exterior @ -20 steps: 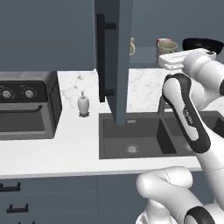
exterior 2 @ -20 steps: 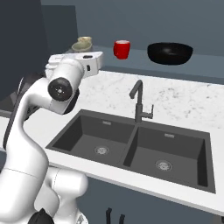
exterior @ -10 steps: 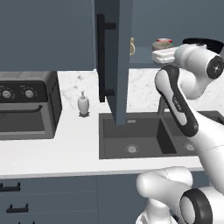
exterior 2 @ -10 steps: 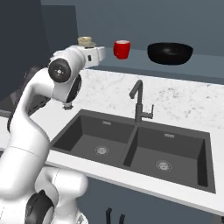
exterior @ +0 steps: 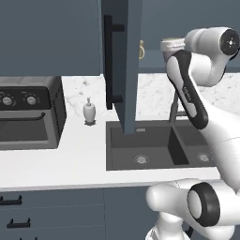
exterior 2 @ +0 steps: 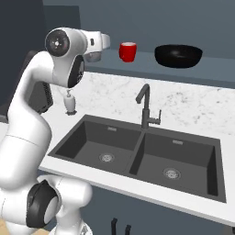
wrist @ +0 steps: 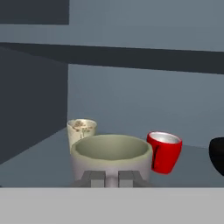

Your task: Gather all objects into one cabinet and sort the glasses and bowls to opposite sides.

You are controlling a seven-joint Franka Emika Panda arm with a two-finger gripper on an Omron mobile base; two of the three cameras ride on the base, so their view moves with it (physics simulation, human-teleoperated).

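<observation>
Gripper (wrist: 111, 178): jaws narrow, only a thin gap between the fingertips (wrist: 94, 178), with a pale sliver of something in that gap. The beige-grey mug (wrist: 111, 159) sits hard against the tips, its near wall right above them and centred on the gap. From the right base view it hangs at the hand, short of the shelf edge, so I read it as pinched by its wall or handle. Which of the two is hidden.

Handling, my read:
- Mug looks like rigid ceramic: light for this arm, smooth glaze, no give. A narrow pinch means little contact area, so it can pivot in the jaws if swung fast.
- It can chip if it knocks the shelf or the other vessels. Set it down flat and let go only once the base is seated.
- Better hold if regrasping: across the rim wall, one finger inside and one outside. Handle isn't visible from here.

Beyond the mug, inside the cabinet (wrist: 35, 100):
- Small speckled cup (wrist: 81, 130) is just behind it and slightly left, near the dark side wall.
- Red cup (wrist: 165, 153) is behind and right, upright. It's close to the mug in the hand view, but I can't tell whether there's a gap.
- Black bowl (wrist: 218, 155) is further right, cut by the frame edge and well apart from the red cup.

The mug should land on the red cup's side, away from the bowl. The free spot looks like the stretch between the speckled cup and the red cup, which is tight. Cabinet door (exterior: 123, 70) stands open, left of the arm.
</observation>
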